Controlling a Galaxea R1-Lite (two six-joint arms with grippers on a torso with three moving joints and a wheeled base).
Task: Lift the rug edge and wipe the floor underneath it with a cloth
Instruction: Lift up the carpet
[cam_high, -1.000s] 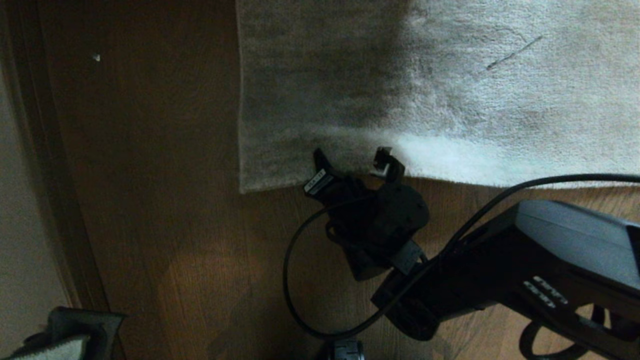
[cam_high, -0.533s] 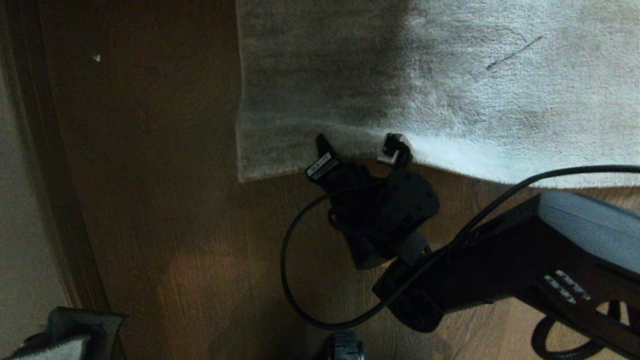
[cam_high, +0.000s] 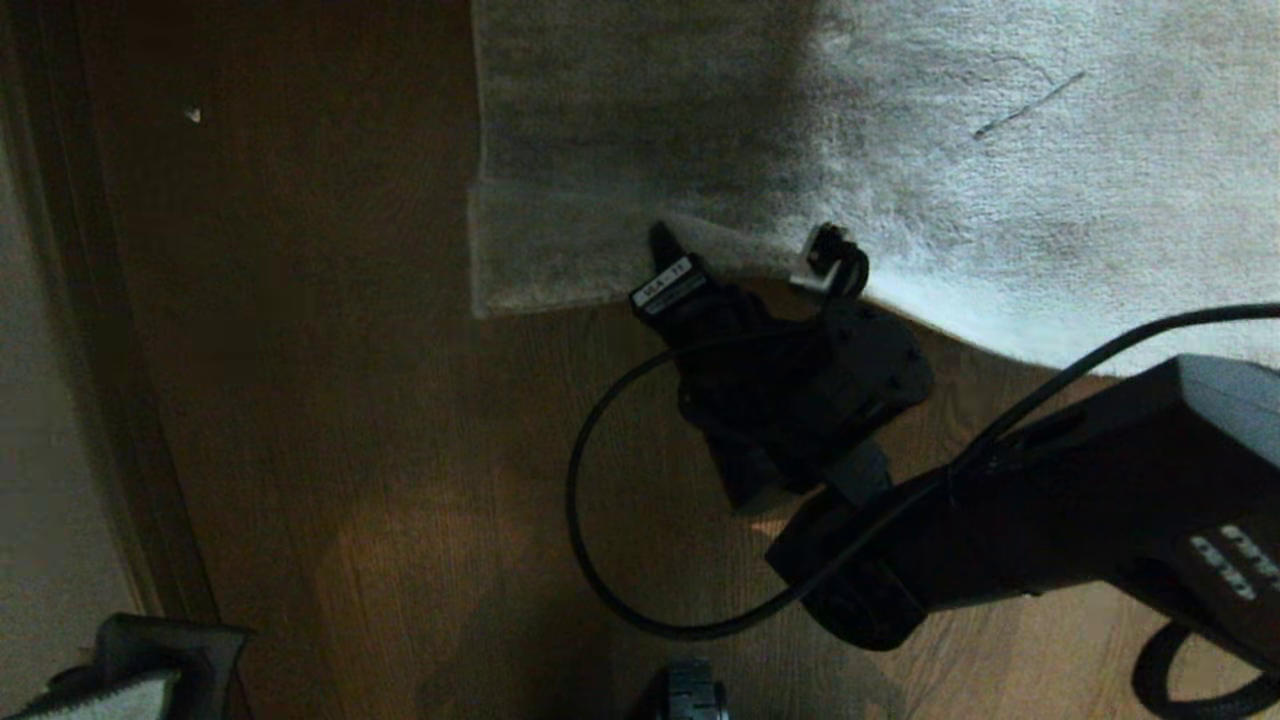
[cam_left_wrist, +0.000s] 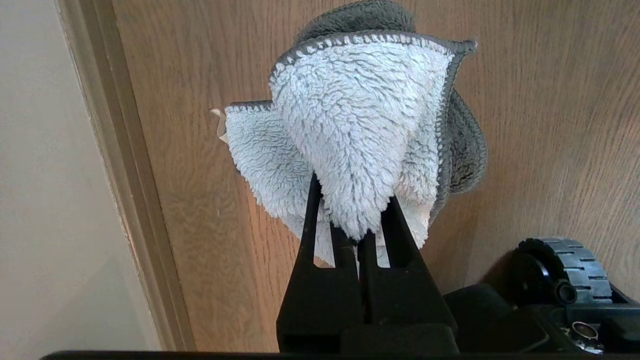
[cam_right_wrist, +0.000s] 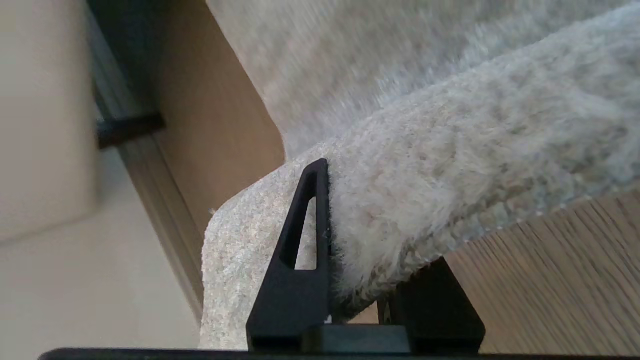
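The rug (cam_high: 900, 130) runs off the head view's top and right edges. In the right wrist view its pile hides one finger (cam_right_wrist: 435, 295) almost whole. The cloth (cam_high: 95, 700) shows only a corner, cut by the bottom edge.

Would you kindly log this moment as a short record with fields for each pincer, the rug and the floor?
right pincer: shut on the rug edge, near the rug's corner
rug edge: raised off the floor at the grip, folding back over the rug
left pincer: shut on the cloth, held above bare floor by the baseboard
cloth: bunched, not touching the floor
wiping: not yet begun
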